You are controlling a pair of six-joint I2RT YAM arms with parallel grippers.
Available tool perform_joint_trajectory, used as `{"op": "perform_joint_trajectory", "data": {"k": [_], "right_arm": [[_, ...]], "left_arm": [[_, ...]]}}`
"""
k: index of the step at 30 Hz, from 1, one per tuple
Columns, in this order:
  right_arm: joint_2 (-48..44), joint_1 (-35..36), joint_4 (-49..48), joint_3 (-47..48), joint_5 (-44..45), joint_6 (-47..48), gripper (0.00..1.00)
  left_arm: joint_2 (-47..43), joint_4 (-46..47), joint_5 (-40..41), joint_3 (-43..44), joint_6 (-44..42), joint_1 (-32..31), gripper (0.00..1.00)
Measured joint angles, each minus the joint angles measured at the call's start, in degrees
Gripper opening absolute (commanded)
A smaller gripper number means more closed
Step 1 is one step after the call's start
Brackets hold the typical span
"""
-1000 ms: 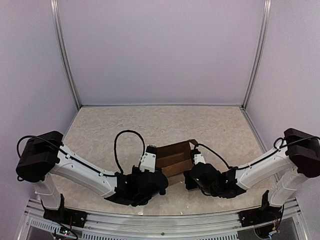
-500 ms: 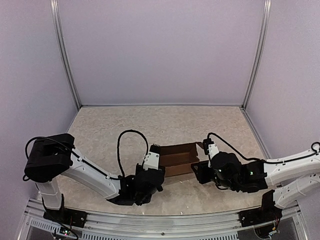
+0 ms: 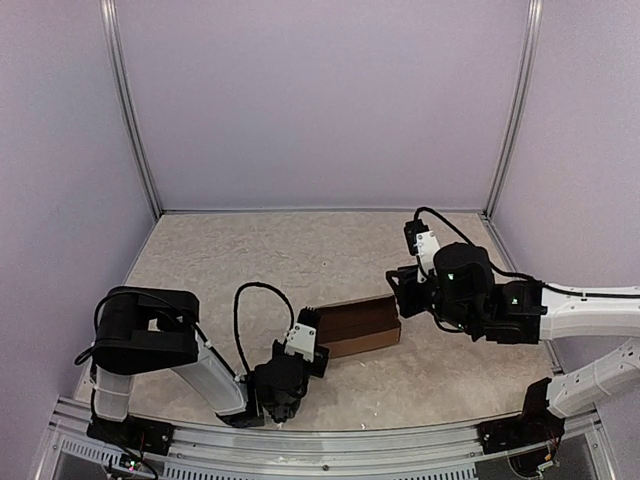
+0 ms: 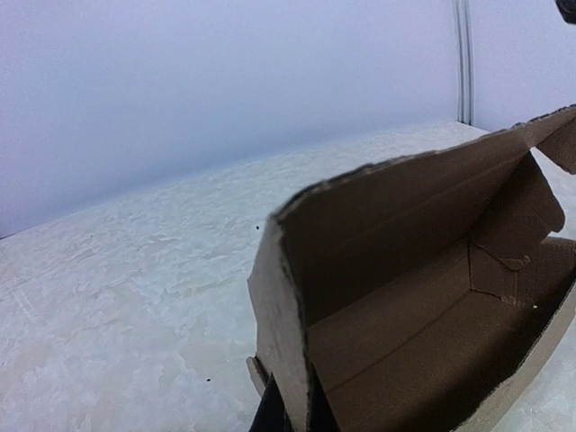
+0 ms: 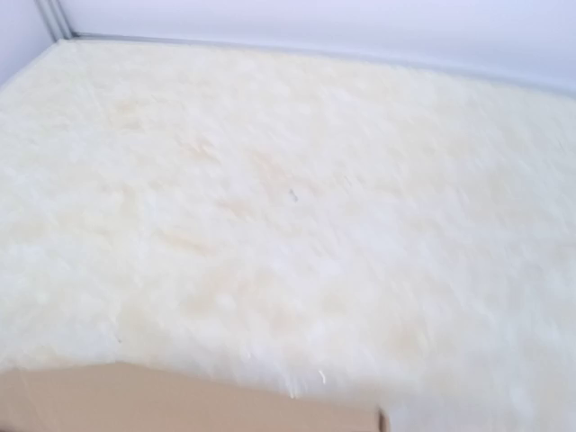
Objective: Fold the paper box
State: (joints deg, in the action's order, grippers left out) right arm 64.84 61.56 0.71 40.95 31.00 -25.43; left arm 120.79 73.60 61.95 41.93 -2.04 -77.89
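Well, box (image 3: 360,322) in left end effector (image 3: 313,330)

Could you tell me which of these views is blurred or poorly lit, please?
Right wrist: blurred and washed out, the table pale, the box edge soft. Left wrist: fairly sharp, box interior in shadow. Top external: sharp, evenly lit.

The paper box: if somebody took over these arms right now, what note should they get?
The left fingers are shut on the paper box at its left end wall.
The right fingers hang by its right end; open or shut I cannot tell, nothing visibly held.
The box lies on the table, near the arms.
Done: long walls stand, an open trough.
Left: top not closed; flaps probably need tucking.
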Motion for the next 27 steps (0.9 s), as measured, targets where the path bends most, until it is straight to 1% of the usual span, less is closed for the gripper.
{"op": "perform_joint_trajectory", "data": {"k": [2, 3, 8, 16, 17, 20, 25, 27], "right_arm": [[2.67, -0.83, -0.11, 3.78, -1.79, 2.43, 0.05], [3.80, -1.14, -0.20, 5.27, -2.67, 3.37, 0.00], [9.75, -2.40, -0.85, 10.56, -6.88, 6.29, 0.00], [17.68, -4.55, -2.38, 11.13, -10.69, 5.81, 0.00], [18.45, -4.70, -2.67, 11.13, -11.02, 5.57, 0.00], [20.37, -4.74, -3.28, 11.10, -11.98, 4.50, 0.00], [21.86, -4.74, -4.42, 10.32, -12.90, 2.82, 0.00], [22.51, -4.74, -4.90, 9.84, -13.25, 1.92, 0.00]], "left_arm": [[1.40, 2.60, -0.04, -0.04, -2.89, -0.74, 0.00], [2.05, 3.76, -0.02, -0.04, -4.46, -1.20, 0.00], [4.52, 6.95, 0.07, 0.02, -10.58, -3.30, 0.00], [5.11, 7.74, 0.26, 0.02, -12.72, -3.82, 0.00], [5.11, 7.76, 0.26, 0.02, -12.79, -3.85, 0.01], [5.18, 7.76, 0.46, 0.02, -13.03, -3.93, 0.09], [6.03, 6.10, 0.63, -0.07, -13.68, -4.50, 0.30], [6.03, 5.81, 0.90, -0.09, -13.94, -4.87, 0.34]]}}
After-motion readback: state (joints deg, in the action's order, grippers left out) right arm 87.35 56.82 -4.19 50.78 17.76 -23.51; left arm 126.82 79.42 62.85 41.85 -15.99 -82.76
